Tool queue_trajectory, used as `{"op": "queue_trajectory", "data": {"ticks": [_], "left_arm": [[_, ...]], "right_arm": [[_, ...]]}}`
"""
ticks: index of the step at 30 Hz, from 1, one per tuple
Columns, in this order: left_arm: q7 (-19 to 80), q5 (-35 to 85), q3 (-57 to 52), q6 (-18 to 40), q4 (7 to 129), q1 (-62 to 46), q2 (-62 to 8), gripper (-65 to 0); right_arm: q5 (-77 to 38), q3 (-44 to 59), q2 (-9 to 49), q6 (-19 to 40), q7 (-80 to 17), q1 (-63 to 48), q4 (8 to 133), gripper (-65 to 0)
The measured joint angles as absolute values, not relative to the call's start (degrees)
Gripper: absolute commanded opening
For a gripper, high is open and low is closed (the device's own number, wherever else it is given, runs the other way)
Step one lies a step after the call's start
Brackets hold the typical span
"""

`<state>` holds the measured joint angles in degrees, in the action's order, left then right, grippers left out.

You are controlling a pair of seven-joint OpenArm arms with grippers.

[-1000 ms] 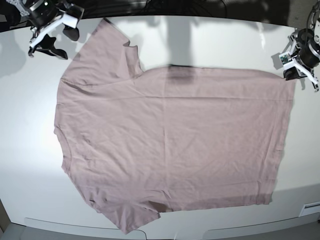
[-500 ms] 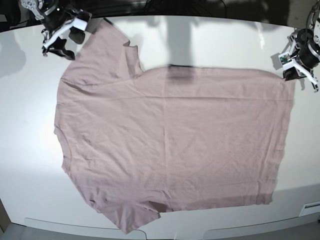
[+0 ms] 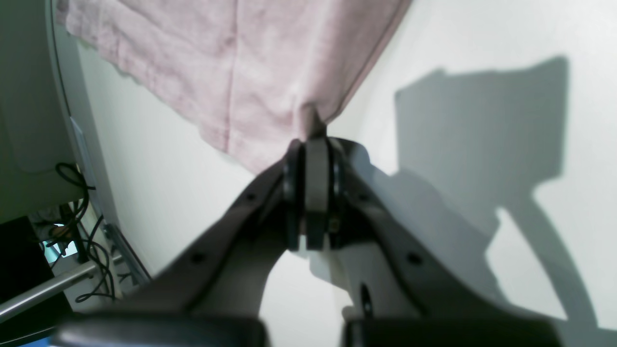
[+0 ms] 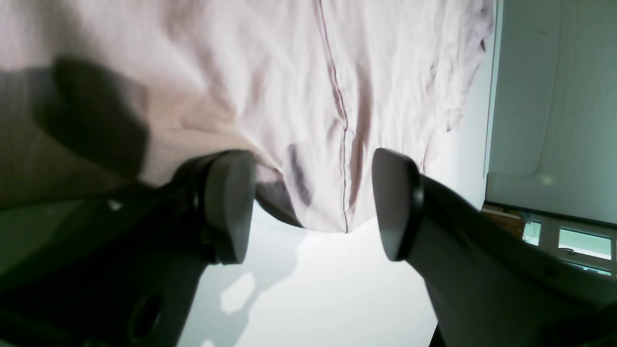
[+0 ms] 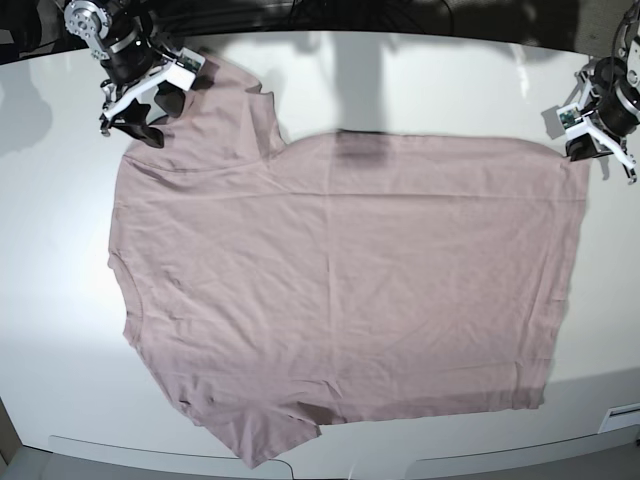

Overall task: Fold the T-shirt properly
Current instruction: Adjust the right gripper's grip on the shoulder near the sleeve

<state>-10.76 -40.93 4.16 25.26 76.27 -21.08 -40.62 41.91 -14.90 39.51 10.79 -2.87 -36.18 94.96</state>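
Note:
The mauve-pink T-shirt lies spread flat on the white table, with its neckline to the left and its hem to the right. My right gripper is open at the far-left sleeve. In the right wrist view its two fingers stand either side of the sleeve's seamed edge, and I cannot tell whether they touch the cloth. My left gripper is shut on the far-right hem corner. In the left wrist view the jaws pinch a small peak of the T-shirt.
The table's near edge runs just below the lower sleeve. In the left wrist view, cables and a metal bar hang past the table's side edge. A grey panel stands beyond the table in the right wrist view.
My right gripper has moved right and slightly down, from off the cloth to the top-left sleeve, staying open. The left gripper and the T-shirt have not moved.

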Motion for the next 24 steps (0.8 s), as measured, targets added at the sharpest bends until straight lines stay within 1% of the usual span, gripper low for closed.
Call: {"op": "queue_trajectory", "data": {"ticks": [10,13,24], "left_arm": [[-10.8,-40.9,4.2,25.3,76.3,-21.1,-40.6,-65.0],[-10.8,-40.9,4.2,25.3,76.3,-21.1,-40.6,-65.0],[-10.9,-40.9,4.2,25.3,76.3,-21.1,-40.6,-65.0]], "right_arm": [[42.9,-14.7,37.6,13.9,-3.0,-35.1,95.0,-26.0],[45.6,-14.7,37.6,14.1,-5.5,-35.1,95.3,-26.0],[45.7,-15.0,42.0,14.0,-12.0,-35.1,95.4,-26.0]]}}
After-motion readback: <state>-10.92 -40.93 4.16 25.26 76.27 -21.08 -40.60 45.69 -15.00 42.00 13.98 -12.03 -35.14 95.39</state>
